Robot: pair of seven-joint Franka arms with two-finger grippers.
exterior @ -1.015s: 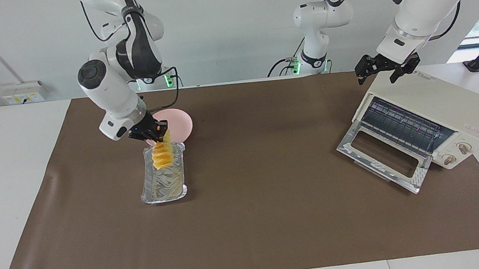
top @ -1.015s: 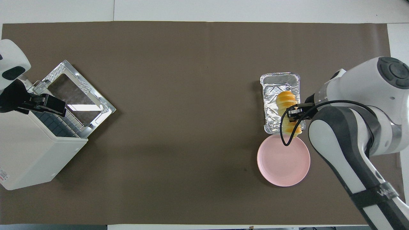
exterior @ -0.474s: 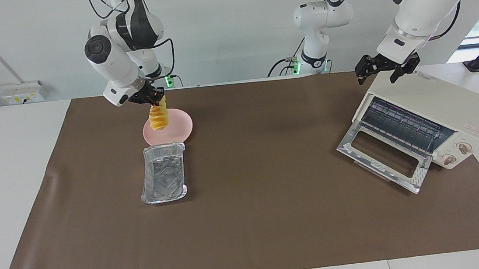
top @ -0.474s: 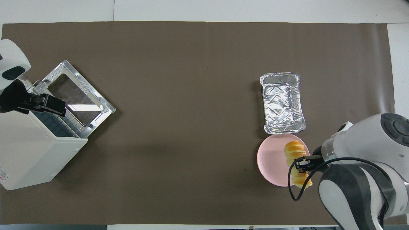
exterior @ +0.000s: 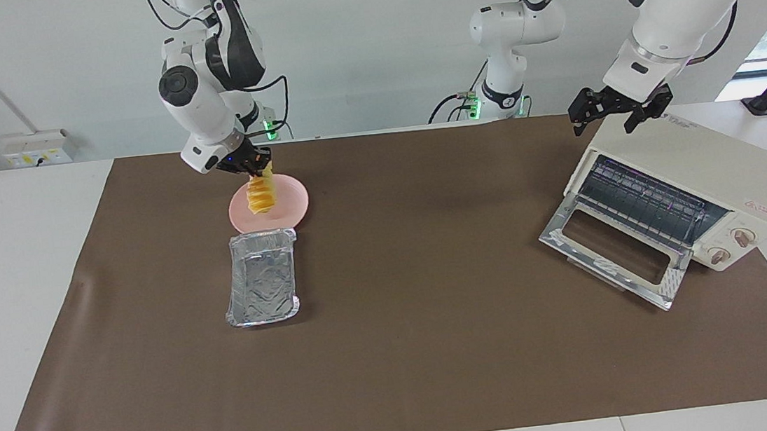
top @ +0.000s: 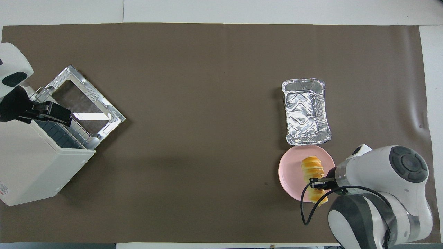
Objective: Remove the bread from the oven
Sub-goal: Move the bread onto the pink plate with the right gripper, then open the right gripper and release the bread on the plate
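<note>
Facing view: high camera across the table, looking toward the robots and down at a moderate slant; arm bases and back wall along the top edge, brown mat filling the frame's middle and bottom.

Overhead view: camera high above the robots' end, looking forward and steeply down; mat edge to edge, arms entering at upper left and lower right.

Shared: whole mat, half a turn apart. Oven at right of the facing frame, oven at left overhead; pink plate upper left, plate lower right.

Glossy white arm shells, dark grey joint bands, round grey caps, black tool, looping black cables
</note>
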